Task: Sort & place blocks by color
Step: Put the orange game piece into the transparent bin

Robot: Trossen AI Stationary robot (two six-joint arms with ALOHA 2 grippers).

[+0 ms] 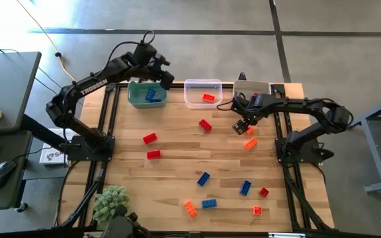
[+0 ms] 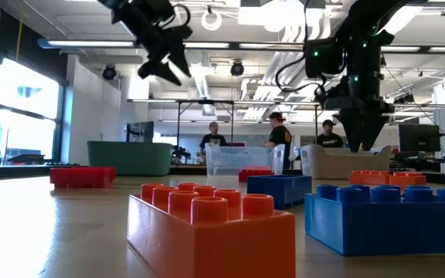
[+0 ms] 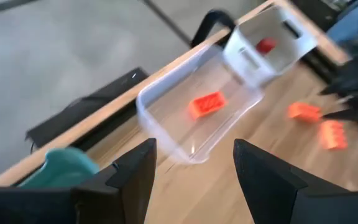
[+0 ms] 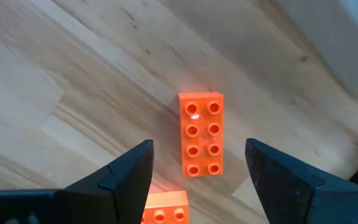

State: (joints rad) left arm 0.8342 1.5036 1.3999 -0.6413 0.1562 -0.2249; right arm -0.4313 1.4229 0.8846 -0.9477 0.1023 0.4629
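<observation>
Red, blue and orange blocks lie scattered on the wooden table (image 1: 177,165). My right gripper (image 1: 242,127) points down, open, over an orange block (image 4: 201,134) lying flat, studs up; its fingers stand either side of the block and above it. A second orange block (image 1: 250,144) lies just nearer. My left gripper (image 1: 167,80) hangs open with nothing between its fingers, high over the far edge beside the teal bin (image 1: 146,94), which holds blue blocks (image 1: 152,95). The clear bin (image 1: 202,92) holds an orange block (image 3: 207,104).
A pale third bin (image 1: 251,88) stands at the far right of the row. Loose red blocks (image 1: 149,138) lie mid-left, blue blocks (image 1: 203,178) and orange ones (image 1: 190,209) toward the near edge. A fuzzy green clump (image 1: 110,201) sits at the near left corner.
</observation>
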